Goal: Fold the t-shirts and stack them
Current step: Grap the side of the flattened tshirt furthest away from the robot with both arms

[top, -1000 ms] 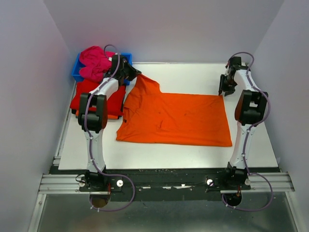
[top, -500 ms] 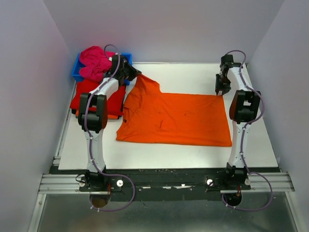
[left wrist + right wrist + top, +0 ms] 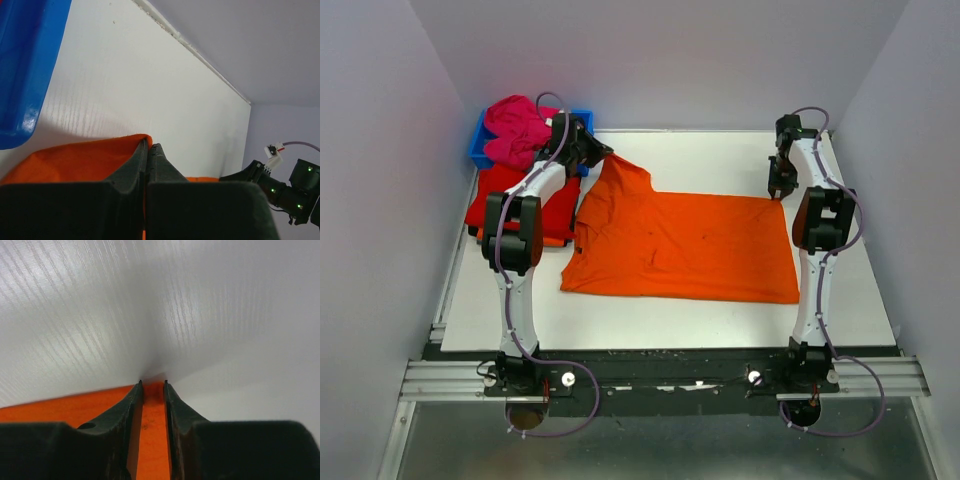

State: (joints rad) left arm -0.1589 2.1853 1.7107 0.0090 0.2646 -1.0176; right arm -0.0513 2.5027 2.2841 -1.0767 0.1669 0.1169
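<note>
A bright orange t-shirt (image 3: 680, 245) lies spread flat across the white table. My left gripper (image 3: 608, 155) is shut on its far left corner, lifting that corner into a peak; the cloth (image 3: 75, 160) is pinched at the fingertips (image 3: 149, 146). My right gripper (image 3: 778, 195) points down at the shirt's far right corner. Its jaws (image 3: 152, 383) stand a narrow gap apart, tips on the table, with a strip of orange cloth (image 3: 152, 430) between them. A red t-shirt (image 3: 490, 200) lies at the table's left edge. A magenta-pink t-shirt (image 3: 515, 128) is heaped in the bin.
A blue plastic bin (image 3: 477, 150) stands at the far left corner, and its wall (image 3: 25, 65) sits just left of my left gripper. Grey walls close in the back and both sides. The right arm (image 3: 285, 192) shows across the table in the left wrist view.
The right gripper has shifted slightly left at the shirt's far right corner, and its jaws have narrowed. The left gripper still holds its corner in the same place.
</note>
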